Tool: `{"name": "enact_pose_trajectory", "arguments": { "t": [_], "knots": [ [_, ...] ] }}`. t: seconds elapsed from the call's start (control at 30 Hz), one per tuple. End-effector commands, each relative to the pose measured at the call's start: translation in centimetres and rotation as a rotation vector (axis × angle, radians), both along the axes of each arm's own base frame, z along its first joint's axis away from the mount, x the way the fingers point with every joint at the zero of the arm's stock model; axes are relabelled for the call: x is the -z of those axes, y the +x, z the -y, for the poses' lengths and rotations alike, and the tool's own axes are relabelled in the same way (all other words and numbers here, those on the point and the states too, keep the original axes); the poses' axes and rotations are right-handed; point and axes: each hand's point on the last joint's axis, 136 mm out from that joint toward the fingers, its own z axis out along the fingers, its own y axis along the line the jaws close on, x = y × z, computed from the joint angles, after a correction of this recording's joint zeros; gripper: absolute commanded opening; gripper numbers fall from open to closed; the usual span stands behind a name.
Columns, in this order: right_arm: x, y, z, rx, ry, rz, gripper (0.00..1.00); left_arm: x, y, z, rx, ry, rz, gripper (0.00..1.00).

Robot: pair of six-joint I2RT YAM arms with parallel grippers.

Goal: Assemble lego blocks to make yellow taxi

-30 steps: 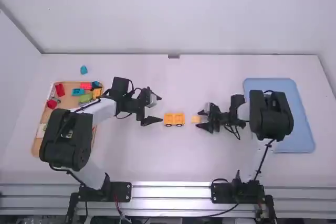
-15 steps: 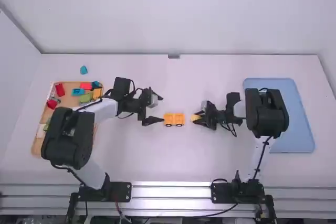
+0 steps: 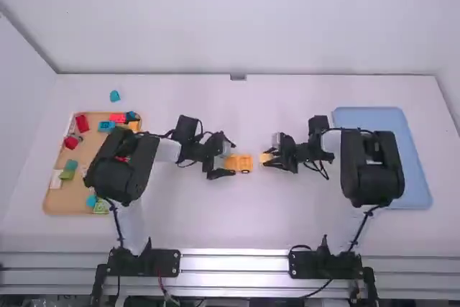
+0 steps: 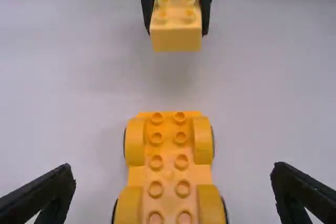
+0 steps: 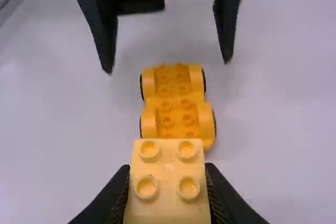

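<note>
Near the table's middle sits an orange-yellow wheeled base (image 3: 245, 162), its studs up. My left gripper (image 3: 231, 157) is open around its left end in the high view; in the left wrist view the same gripper (image 4: 173, 182) has its fingers wide on both sides of the wheeled base (image 4: 169, 174), touching nothing. Just right of the base, my right gripper (image 3: 266, 156) is shut on a pale yellow block (image 3: 267, 158). In the right wrist view the right gripper (image 5: 168, 177) squeezes the block (image 5: 167, 182), which is held above the table, apart from the base (image 5: 181, 116).
A tray (image 3: 66, 205) of mixed red, blue, green and orange pieces lies at the left, partly under the left arm. A blue tray (image 3: 420, 185) lies at the right under the right arm. One small blue piece (image 3: 115, 95) rests behind the left tray.
My left gripper has moved right, from beside the wheeled base to around its left end. The right gripper, with the yellow block, has shifted slightly left toward the base.
</note>
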Motion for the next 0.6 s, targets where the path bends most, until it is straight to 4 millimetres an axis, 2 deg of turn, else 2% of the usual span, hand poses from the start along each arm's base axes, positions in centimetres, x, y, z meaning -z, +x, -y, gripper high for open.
{"name": "enact_pose_trajectory", "arguments": {
  "t": [0.0,0.23,0.37,0.57],
  "knots": [
    [-1.0,0.0,-1.0,-0.043,0.003,0.062,0.09,1.3,0.2,0.0,-0.051,0.024,-0.080,0.99],
    [0.0,0.7,-3.1,-0.029,-0.047,0.036,0.08,2.7,-0.6,1.0,-0.022,0.042,-0.080,0.99],
    [0.7,0.5,-4.3,-0.047,-0.098,0.046,0.04,4.2,-0.7,1.3,-0.029,0.086,-0.076,0.99],
    [1.5,0.2,-5.2,-0.057,-0.126,0.028,0.02,4.7,-0.7,1.1,-0.042,0.106,-0.076,0.99]
  ]
}}
